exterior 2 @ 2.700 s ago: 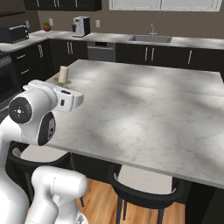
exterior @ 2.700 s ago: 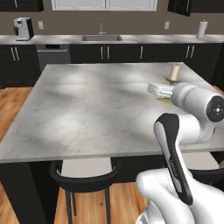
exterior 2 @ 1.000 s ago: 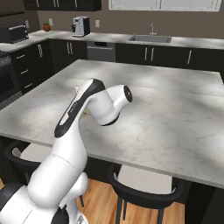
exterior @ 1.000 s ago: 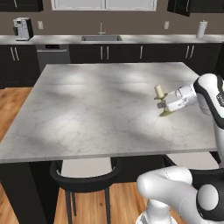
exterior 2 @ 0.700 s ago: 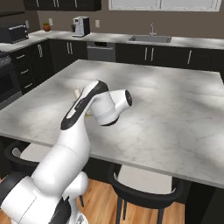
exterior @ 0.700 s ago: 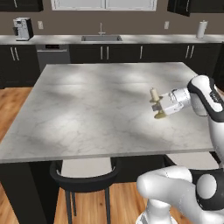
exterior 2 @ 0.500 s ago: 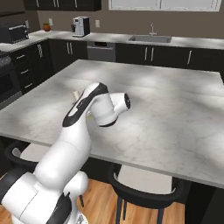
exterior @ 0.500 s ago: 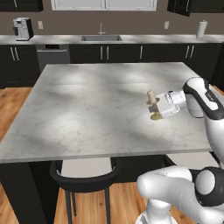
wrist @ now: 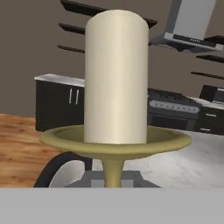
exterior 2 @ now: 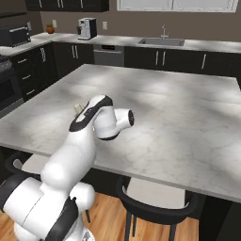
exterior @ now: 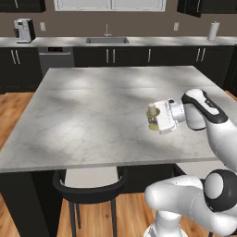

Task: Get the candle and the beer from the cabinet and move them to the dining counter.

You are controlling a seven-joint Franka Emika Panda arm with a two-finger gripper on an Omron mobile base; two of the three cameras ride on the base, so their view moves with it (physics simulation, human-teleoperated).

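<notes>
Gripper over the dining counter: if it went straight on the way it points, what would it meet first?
The way looks free. The gripper, shut on the candle, points level over the dining counter; the range stands far beyond, though depth is unclear.

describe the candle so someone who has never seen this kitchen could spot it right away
Find the big marble dining counter in the middle of the room. Over its right part, the white arm's pincer holds the candle: a short cream stub on a brass holder, the one small thing above that top.
</notes>
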